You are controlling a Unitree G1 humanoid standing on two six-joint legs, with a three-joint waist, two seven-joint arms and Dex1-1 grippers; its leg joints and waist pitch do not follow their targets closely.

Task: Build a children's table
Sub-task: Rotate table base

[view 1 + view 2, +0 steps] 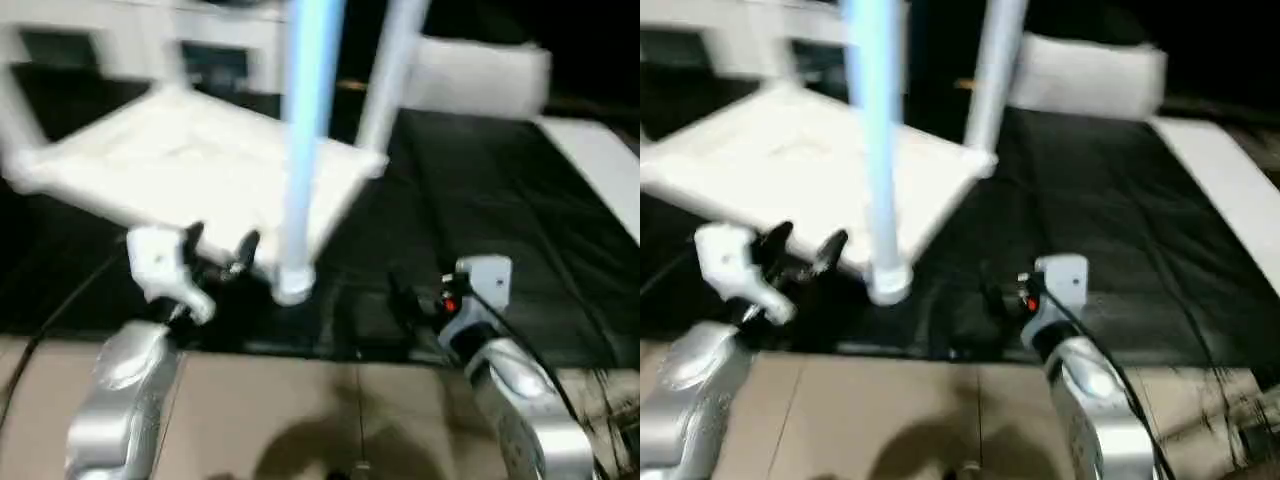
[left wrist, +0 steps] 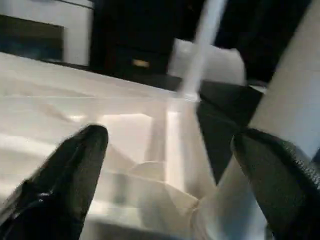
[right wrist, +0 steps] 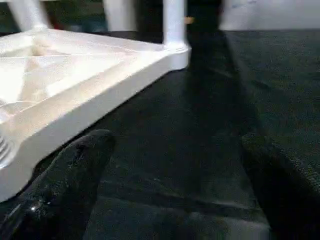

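Tabletop [image 1: 190,170]: white, lying upside down on the black mat [image 1: 500,230], ribbed underside up; its far left part is blurred.
Near leg [image 1: 305,150]: stands upright in the near corner socket, tinted bluish; top cut off by the picture edge.
Far leg [image 1: 385,80]: upright in the far right corner; top likewise cut off.
Other legs: one at the left edge [image 1: 18,110] is faint and only partly seen; a further one is hard to make out.
Left gripper [image 1: 220,250]: fingers apart, holding nothing, just beside the near edge of the tabletop.
Right gripper [image 1: 412,298]: fingers apart, empty, over bare mat to the right of the near leg.
Pillow-like slab [image 1: 480,75]: white, at the far end of the mat.
Cabinet [image 1: 120,45]: behind the tabletop, blurred.
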